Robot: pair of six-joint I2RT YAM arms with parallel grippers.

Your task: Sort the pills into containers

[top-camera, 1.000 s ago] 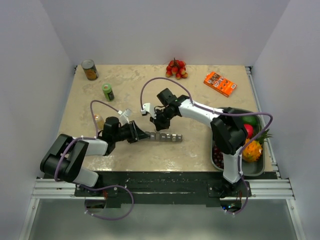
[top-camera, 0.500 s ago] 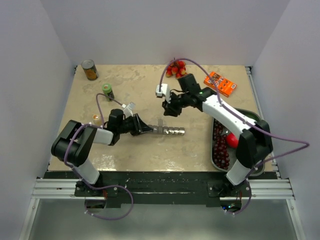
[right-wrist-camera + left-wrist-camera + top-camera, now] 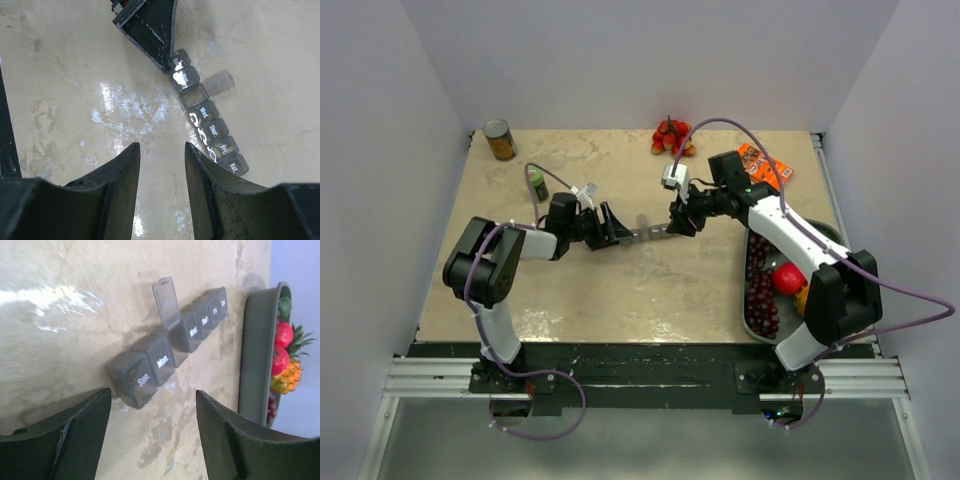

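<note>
The weekly pill organizer [image 3: 647, 236] lies on the table [image 3: 580, 290] between both arms, with only its third lid [image 3: 166, 302] raised. The left pincer [image 3: 610, 228] stands open at the Sun end, and the right pincer [image 3: 680, 222] hovers open above. No pills are visible, so the sorting seems hardly begun.

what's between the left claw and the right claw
The dark-grey pill strip, one lid flipped open, lies in the gap between the left claw and the right claw; nothing else there. The top view shows it.
</note>
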